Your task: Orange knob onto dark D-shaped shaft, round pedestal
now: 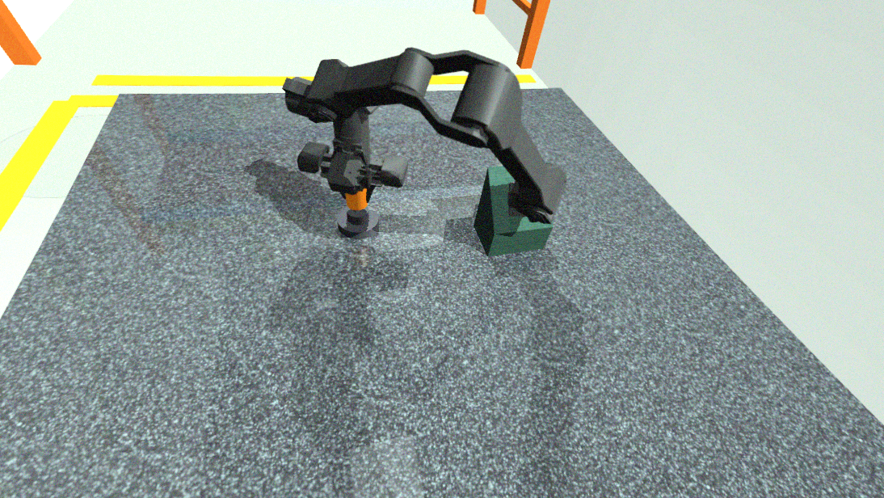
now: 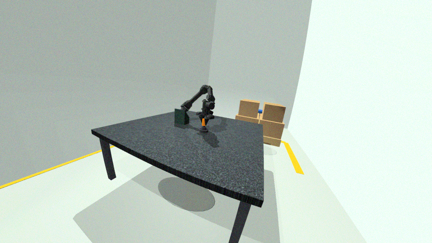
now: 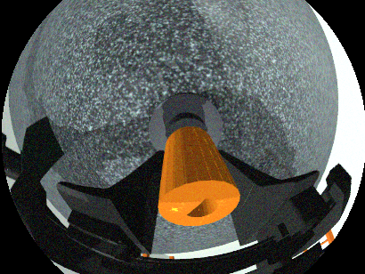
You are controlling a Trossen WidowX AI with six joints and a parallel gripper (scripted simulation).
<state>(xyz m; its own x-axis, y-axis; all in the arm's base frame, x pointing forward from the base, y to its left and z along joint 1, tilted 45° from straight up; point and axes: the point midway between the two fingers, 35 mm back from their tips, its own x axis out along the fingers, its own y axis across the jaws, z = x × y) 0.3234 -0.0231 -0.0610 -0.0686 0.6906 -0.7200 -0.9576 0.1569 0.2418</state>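
The orange knob [image 1: 355, 200] [image 2: 203, 122] [image 3: 196, 165] is held upright over the dark shaft [image 1: 356, 217] [image 2: 203, 128] [image 3: 186, 123]. The shaft stands on the round dark pedestal [image 1: 372, 227] [image 2: 205, 131] [image 3: 214, 121]. The knob's lower end is at the top of the shaft, and shaft shows between knob and pedestal. I cannot tell whether they touch. My gripper [image 1: 356, 192] [image 2: 203, 119] [image 3: 190, 155] is shut on the knob, a finger on each side. The knob's upper face shows a dark notch in the wrist view. The hole's underside and the shaft's flat side are hidden.
A green block [image 1: 518, 239] [image 2: 180, 116] stands at the arm's base, right of the pedestal in the top view. The speckled table [image 1: 494, 371] [image 2: 181, 144] carries everything. Cardboard boxes [image 2: 273, 129] stand beyond the table in the exterior view.
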